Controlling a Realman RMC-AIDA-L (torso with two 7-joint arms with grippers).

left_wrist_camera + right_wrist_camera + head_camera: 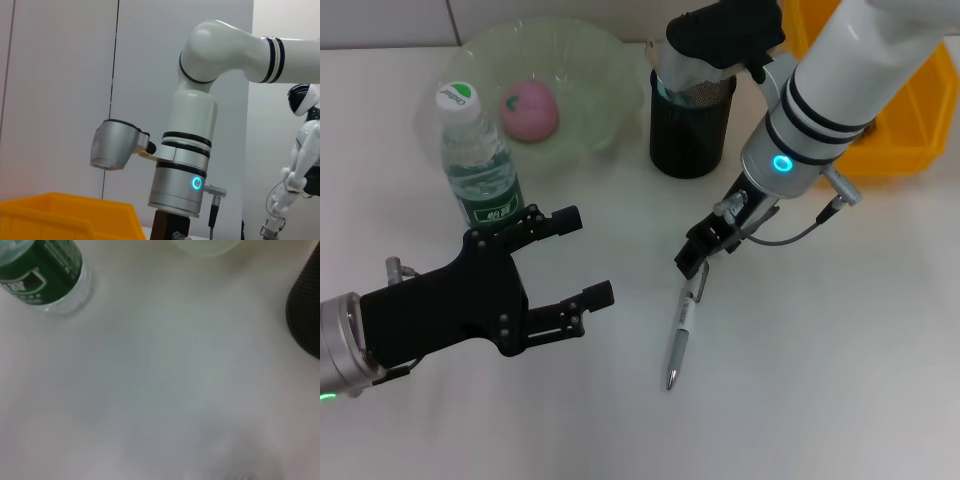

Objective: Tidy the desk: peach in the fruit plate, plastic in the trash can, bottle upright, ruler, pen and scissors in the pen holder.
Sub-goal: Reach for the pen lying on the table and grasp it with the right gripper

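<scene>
The counter (840,330) is plain white, with a pale wall behind it; the left wrist view shows grey wall panels and a small white humanoid figure (300,165) standing at the far side of the room.

The left gripper (582,258) hovers well above the counter at about 8 o'clock in the head view, its black fingers (552,222) spread wide and holding nothing, just beside the bottle (478,165), which stands upright at 10 o'clock. The right gripper (700,255) reaches down near the centre, right over the top end of the pen (680,335); whether its fingers are closed on the pen cannot be told. The pen lies on the counter, tip pointing toward 6 o'clock.

The peach (529,110) sits inside the fruit plate (605,75) at 11 o'clock. The pen holder (690,135) stands at 12 o'clock with something cyan showing inside, partly hidden by the right arm's wrist camera housing. The trash can (910,130) is at 2 o'clock, largely covered by the right arm.
</scene>
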